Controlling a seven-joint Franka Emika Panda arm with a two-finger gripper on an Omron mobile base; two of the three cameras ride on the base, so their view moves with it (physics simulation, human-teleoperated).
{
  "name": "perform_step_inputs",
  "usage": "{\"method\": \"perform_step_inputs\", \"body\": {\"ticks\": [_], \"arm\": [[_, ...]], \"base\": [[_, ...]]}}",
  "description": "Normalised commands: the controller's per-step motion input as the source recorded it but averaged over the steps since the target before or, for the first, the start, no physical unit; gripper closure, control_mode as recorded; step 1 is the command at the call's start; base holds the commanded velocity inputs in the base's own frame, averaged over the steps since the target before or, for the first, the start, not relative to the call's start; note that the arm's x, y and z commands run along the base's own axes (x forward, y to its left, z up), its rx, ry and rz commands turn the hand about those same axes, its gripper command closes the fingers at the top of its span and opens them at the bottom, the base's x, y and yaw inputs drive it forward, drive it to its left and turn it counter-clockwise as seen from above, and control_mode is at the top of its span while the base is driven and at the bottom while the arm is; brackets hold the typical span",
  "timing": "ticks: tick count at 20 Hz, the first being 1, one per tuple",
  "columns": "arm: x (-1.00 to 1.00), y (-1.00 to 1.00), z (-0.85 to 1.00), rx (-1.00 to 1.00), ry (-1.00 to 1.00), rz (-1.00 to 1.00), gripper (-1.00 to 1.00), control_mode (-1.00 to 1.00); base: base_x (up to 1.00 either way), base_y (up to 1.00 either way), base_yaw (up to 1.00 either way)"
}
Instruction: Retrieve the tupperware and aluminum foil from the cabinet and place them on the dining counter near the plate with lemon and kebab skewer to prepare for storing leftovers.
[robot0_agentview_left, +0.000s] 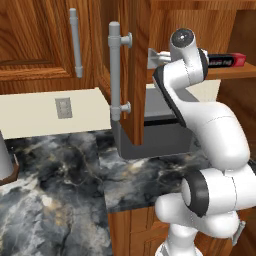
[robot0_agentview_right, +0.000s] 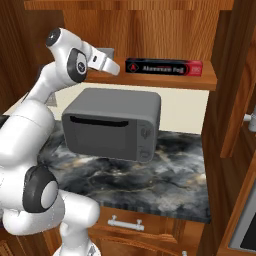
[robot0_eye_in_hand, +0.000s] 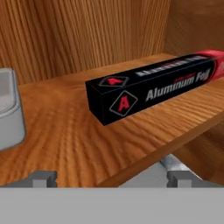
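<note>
we see the grey tupperware (robot0_eye_in_hand: 8, 111) and aluminum foil (robot0_eye_in_hand: 153, 89) lying apart on the cabinet (robot0_agentview_right: 150, 20) shelf, bare wood between them, our gripper (robot0_eye_in_hand: 111, 177) spread wide, holding nothing, at the shelf edge

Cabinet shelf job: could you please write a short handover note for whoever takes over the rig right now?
Gripper: open, empty, held at the front edge of the reddish-brown wooden cabinet shelf.
Long black aluminum foil box with a red end: lying on that shelf, untouched.
Small grey translucent tupperware tub: on the same shelf, apart from the box, at the hand view's left edge.
Big grey microwave stands below the shelf.
Done: the cabinet is open and the arm is at the shelf.
Left: grasp and carry both items to the dining counter.
</note>
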Motion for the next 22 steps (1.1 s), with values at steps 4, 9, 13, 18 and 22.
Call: {"method": "perform_step_inputs", "body": {"ticks": [4, 9, 13, 18, 22], "arm": [[0.44, 0.0, -0.05, 0.0, 0.0, -0.1, -1.0, -1.0], [0.33, -0.05, -0.06, 0.0, -0.01, -0.12, -1.0, -1.0], [0.32, 0.0, -0.06, 0.0, 0.0, -0.1, -1.0, -1.0], [0.38, -0.1, -0.01, 0.0, 0.0, -0.1, -1.0, -1.0], [0.41, -0.12, -0.01, 0.0, 0.0, -0.07, -1.0, -1.0]], "base": [[0.0, 0.0, 0.0], [0.0, 0.0, 0.0], [0.0, 0.0, 0.0], [0.0, 0.0, 0.0], [0.0, 0.0, 0.0]]}}
